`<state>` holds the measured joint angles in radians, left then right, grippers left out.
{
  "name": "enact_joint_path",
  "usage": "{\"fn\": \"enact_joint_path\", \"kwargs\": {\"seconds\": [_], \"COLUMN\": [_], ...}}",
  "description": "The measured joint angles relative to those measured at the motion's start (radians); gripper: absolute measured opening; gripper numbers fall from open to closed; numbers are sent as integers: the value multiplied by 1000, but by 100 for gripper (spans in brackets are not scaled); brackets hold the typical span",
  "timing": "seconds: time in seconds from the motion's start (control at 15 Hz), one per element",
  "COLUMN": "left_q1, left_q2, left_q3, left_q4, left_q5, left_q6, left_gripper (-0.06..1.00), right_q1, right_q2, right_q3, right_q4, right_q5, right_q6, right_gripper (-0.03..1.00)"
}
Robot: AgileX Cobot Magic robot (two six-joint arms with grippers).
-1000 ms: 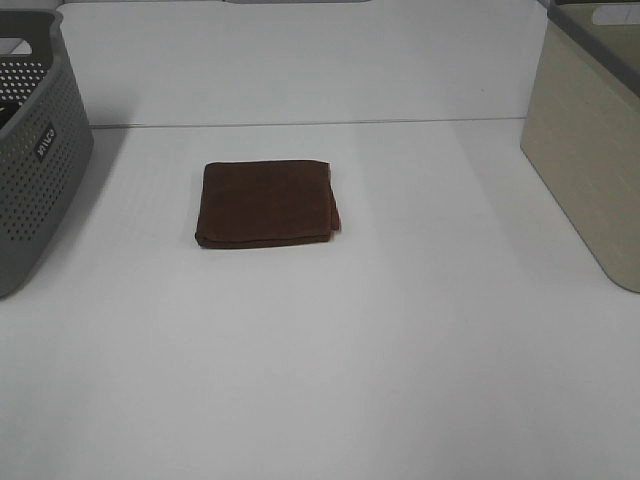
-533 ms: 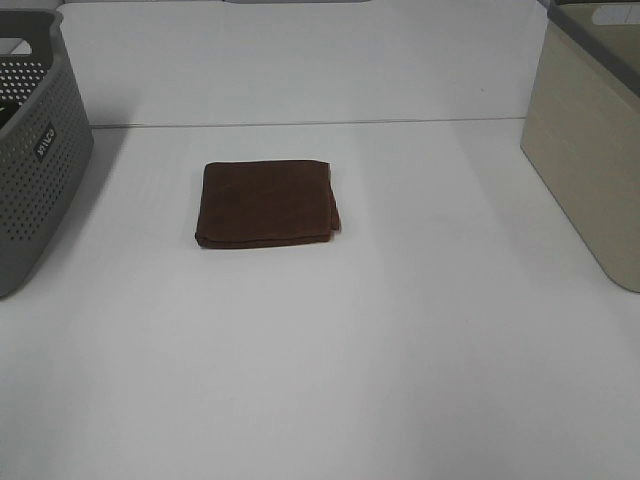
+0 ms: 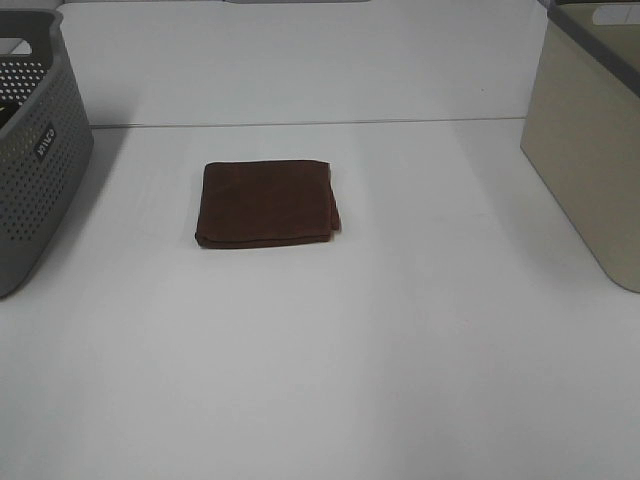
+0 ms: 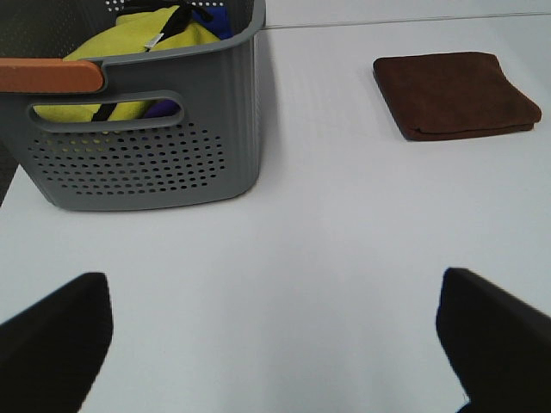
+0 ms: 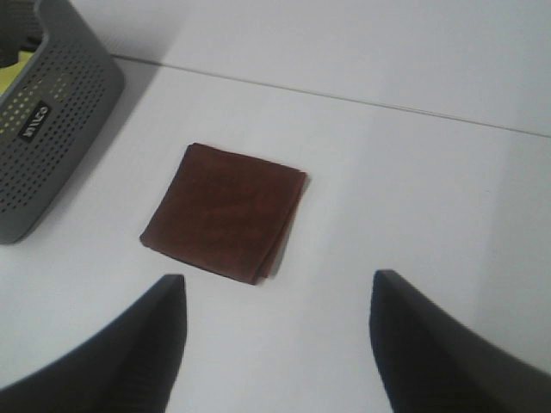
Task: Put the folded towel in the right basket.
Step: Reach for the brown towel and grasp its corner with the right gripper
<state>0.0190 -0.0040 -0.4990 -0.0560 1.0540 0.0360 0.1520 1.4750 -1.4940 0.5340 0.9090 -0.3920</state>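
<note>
Presently, towel flat at bench centre, left end effector and right end effector wide, empty; risk: top-layer pinch unfolds it short of the right-edge basket.

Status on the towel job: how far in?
Done: nothing yet. The folded towel lies flat on the table, apart from the right basket. In hand: nothing; the left gripper and right gripper are open and empty, the right one facing the towel. Left: grasp, carry, release in the basket.
</note>
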Motion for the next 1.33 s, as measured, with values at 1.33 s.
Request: {"fn": "enact_joint_path", "kwargs": {"seconds": [1.33], "left_q1": [0], "left_q2": [0], "left_q3": [0], "left_q4": [0], "left_q5": [0], "left_q6": [0], "left_gripper": [97], "right_q1": [110], "right_q2": [1004], "right_q3": [-562], "right_q4": [233], "right_q5": [205], "right_q6": [96], "right_gripper": [78]}}
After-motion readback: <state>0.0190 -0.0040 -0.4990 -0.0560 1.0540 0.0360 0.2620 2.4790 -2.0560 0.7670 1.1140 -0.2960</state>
